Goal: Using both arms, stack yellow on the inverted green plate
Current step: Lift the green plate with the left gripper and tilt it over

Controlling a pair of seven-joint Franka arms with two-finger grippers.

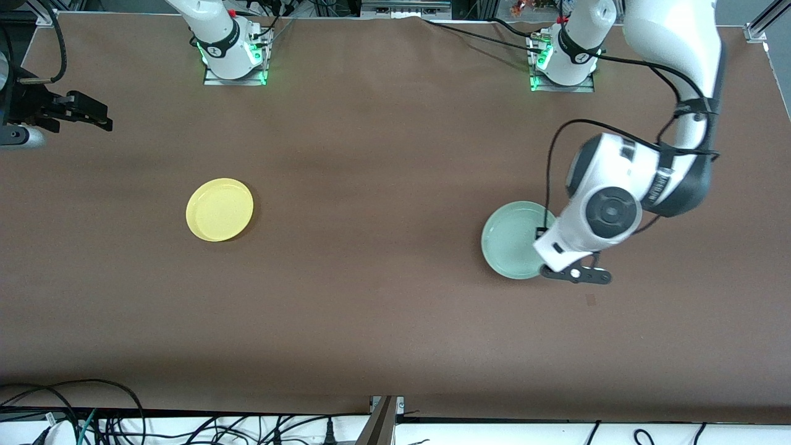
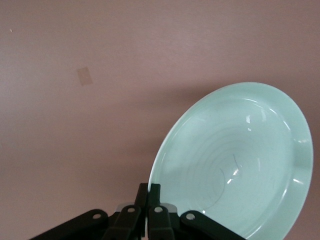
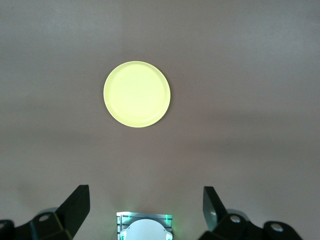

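The pale green plate [image 1: 513, 241] is held in the air toward the left arm's end of the table, hollow side up. My left gripper [image 1: 559, 267] is shut on its rim at the edge nearer that end of the table. In the left wrist view the fingers [image 2: 150, 189] pinch the rim and the green plate [image 2: 235, 160] looks tilted, the whole of it lifted off the table. The yellow plate [image 1: 219, 209] lies rim up toward the right arm's end. My right gripper [image 1: 86, 114] waits open and empty, high over that end of the table. In the right wrist view the yellow plate [image 3: 136, 94] shows between the spread fingers of the right gripper [image 3: 145, 191].
The arm bases [image 1: 235, 59] [image 1: 562, 68] stand with green lights at the table's back edge. A small pale mark [image 1: 590, 300] is on the brown table near the left gripper. Cables [image 1: 93, 420] lie below the table's near edge.
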